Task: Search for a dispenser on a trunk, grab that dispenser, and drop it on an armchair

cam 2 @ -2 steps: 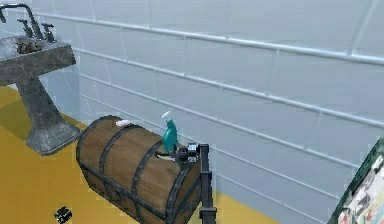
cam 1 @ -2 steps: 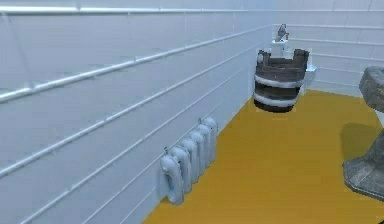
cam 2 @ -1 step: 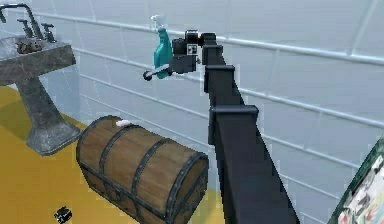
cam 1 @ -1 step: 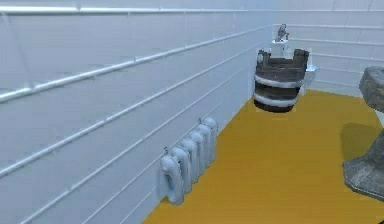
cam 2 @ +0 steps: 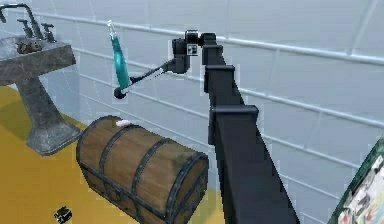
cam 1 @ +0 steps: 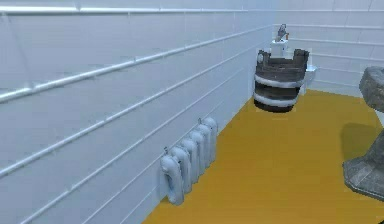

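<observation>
In your arm side view, the trunk (cam 2: 140, 165) lies at 6 o'clock from the claw (cam 2: 125, 88), with the pedestal sink (cam 2: 35, 62) at the trunk's 10 o'clock. The claw holds the dispenser (cam 2: 118, 52) above the trunk, clear of it. Ahead, the radiator (cam 1: 190, 155) stands against the wall (cam 1: 90, 110), at 8 o'clock from a barrel-like chest (cam 1: 278, 85).

No text, number, label or sign can be read in either view. The two small white squares (cam 2: 188, 46) at the far end of the arm (cam 2: 238, 135), in the upper middle of the arm side view, carry black marks that form no legible characters. The patterned surface (cam 2: 364, 198) at that view's lower right edge is too blurred to read.
</observation>
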